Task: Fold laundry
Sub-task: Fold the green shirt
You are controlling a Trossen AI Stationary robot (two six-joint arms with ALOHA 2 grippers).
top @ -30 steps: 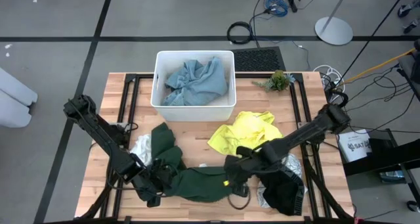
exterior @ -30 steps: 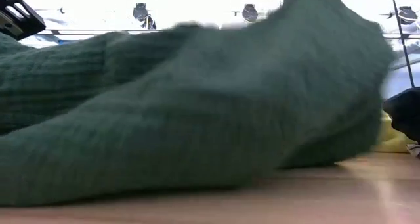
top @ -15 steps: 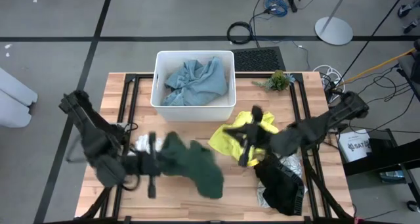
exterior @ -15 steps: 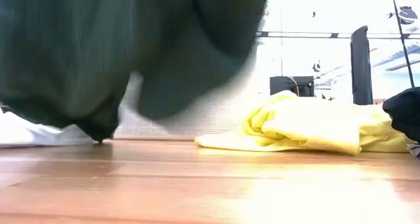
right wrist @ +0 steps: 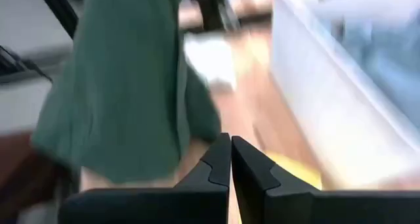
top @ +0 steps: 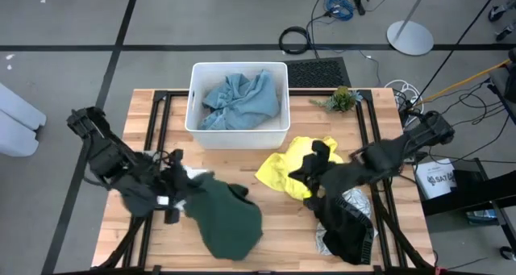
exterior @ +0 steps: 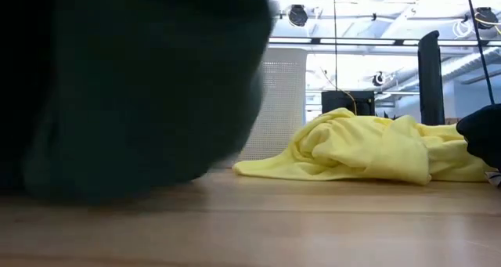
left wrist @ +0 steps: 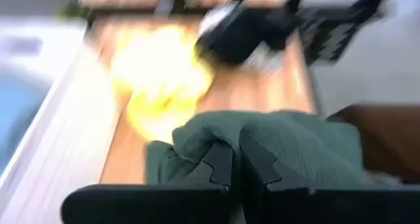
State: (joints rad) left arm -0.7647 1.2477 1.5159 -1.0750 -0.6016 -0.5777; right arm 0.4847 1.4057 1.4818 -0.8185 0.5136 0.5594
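High view shows the left tool point(top: 172, 196) closed on the dark green garment point(top: 226, 218), which hangs over the bench point(top: 282, 222) front. The right tool point(top: 310, 172) is closed and empty above the yellow garment point(top: 290, 166). I think the left arm should lower the cloth slowly, so it lies flat for folding.

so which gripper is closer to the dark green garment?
Left. The left gripper is shut on the dark green garment at its edge. The right gripper, shut and empty, sits over the yellow garment, apart from the green one.
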